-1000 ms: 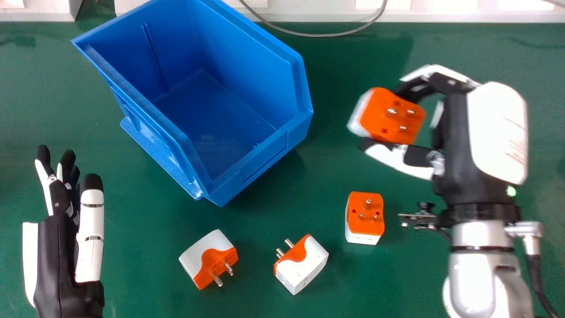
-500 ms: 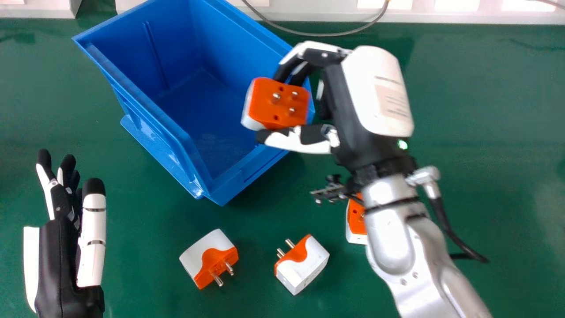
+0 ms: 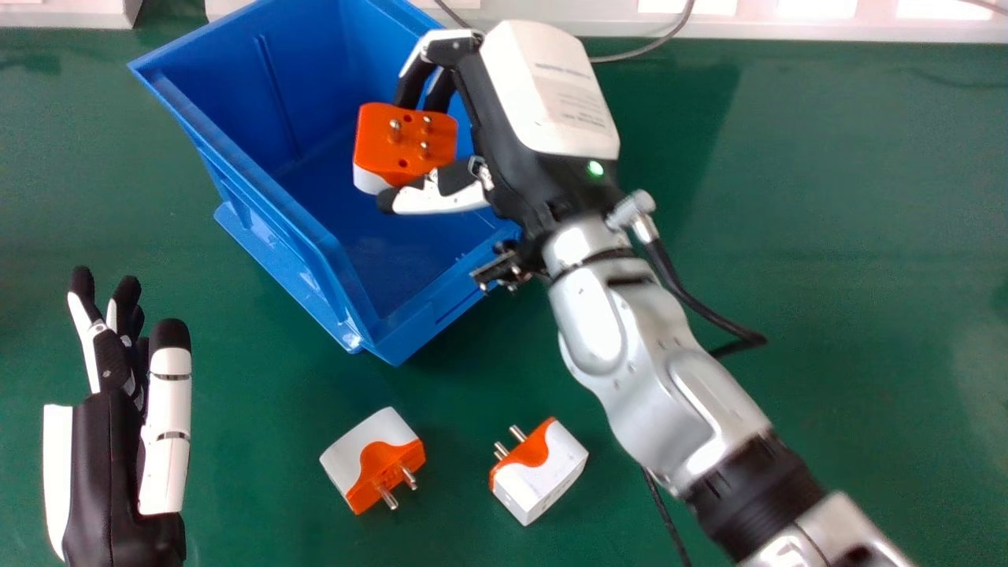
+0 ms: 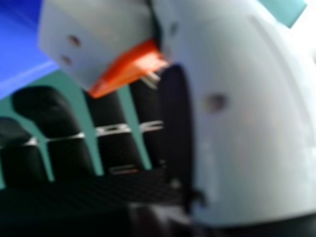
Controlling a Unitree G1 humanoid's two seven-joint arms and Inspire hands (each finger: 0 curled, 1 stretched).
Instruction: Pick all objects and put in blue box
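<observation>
in the head view the right hand [image 3: 543, 94] has an orange-and-white adapter [image 3: 405, 146] pinched between thumb and bent fingers, over the mouth of the blue box [image 3: 224, 98], pins facing the camera. release looks like the step to come. the likeliest trouble is the wrist: a small bracket [image 3: 504, 268] sits over the near rim, and lowering the hand much further could catch it there and shove the box. letting go unevenly might leave the adapter clinging to the thumb, or drop it crooked; inside the walls that would matter little. the hand covers part of the right-hand rim, so clearance there i can't judge. there's more open room toward the box's left wall and near corner. three more adapters lie on the green table [image 3: 827, 197], one [image 3: 374, 457] nearer the left hand [image 3: 102, 472], another beside the forearm [image 3: 669, 402], and one hidden under it, so a low swing back could knock that second one. the left hand, fingers straight, rests well apart from the box

in the right hand view the adapter's pins come close to the thumb [image 4: 247, 108], and could snag as it opens; the fingers [image 4: 47, 113] show dark beyond, with blue box wall past the adapter
</observation>
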